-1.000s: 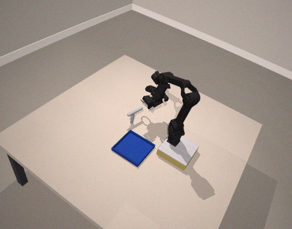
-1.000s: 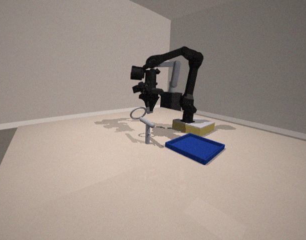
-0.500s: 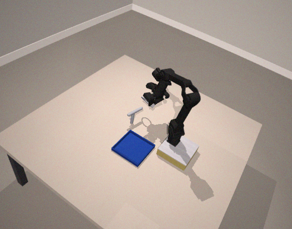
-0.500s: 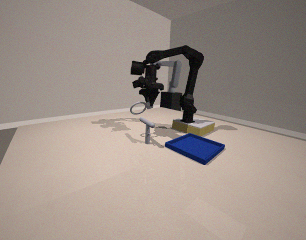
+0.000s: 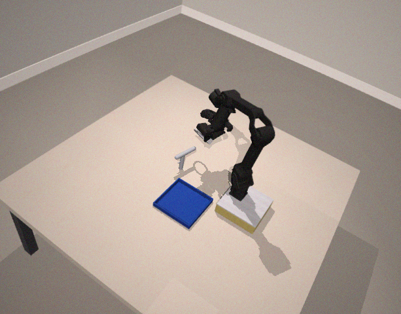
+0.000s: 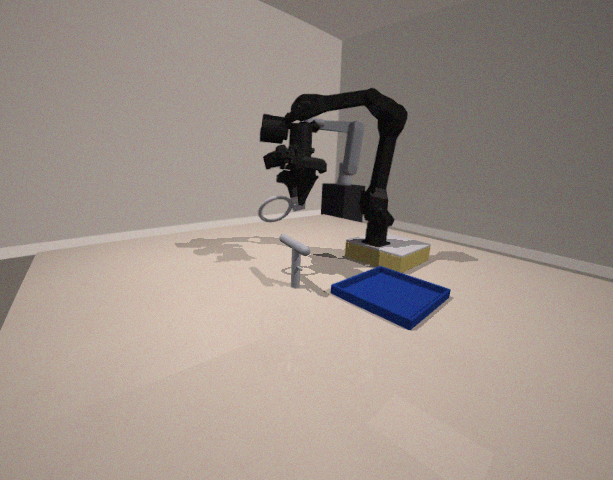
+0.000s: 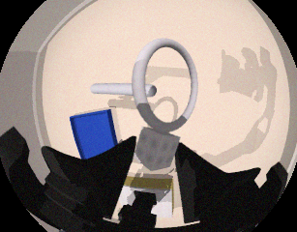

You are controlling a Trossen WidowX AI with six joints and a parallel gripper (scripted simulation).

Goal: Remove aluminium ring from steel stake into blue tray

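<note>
One black six-joint arm [image 5: 249, 157] [image 6: 384, 160] stands on one yellow-sided, white-topped block [image 5: 235, 220] [image 6: 415, 258] [image 7: 148, 182]; one steel stake [image 5: 182, 163] [image 6: 295, 273], with one cross-bar [image 5: 185, 152] [image 6: 294, 244] [image 7: 114, 89] on top, stands upright on the one table [image 5: 108, 152] [image 6: 192, 361] [image 7: 75, 63]; one blue tray [image 5: 183, 203] [image 6: 391, 295] [image 7: 94, 132] lies near the stake, apart from it, with no ring inside.

There is one aluminium ring [image 5: 197, 132] [image 6: 260, 210] [image 7: 194, 87], carrying one welded tab [image 6: 298, 206] [image 7: 158, 149]; the ring is off the stake, tilted in the air above the table, higher than the cross-bar and apart from it. The claw [image 5: 209, 139] [image 6: 297, 203] [image 7: 156, 143] has its two fingers partly open, clamped on the tab; the ring's loop sticks out beyond the fingers.

Behind the arm, one grey shape on a dark box [image 6: 342, 200] is probably a second, smaller-looking stand with a bent boom; the view is too poor for more.
</note>
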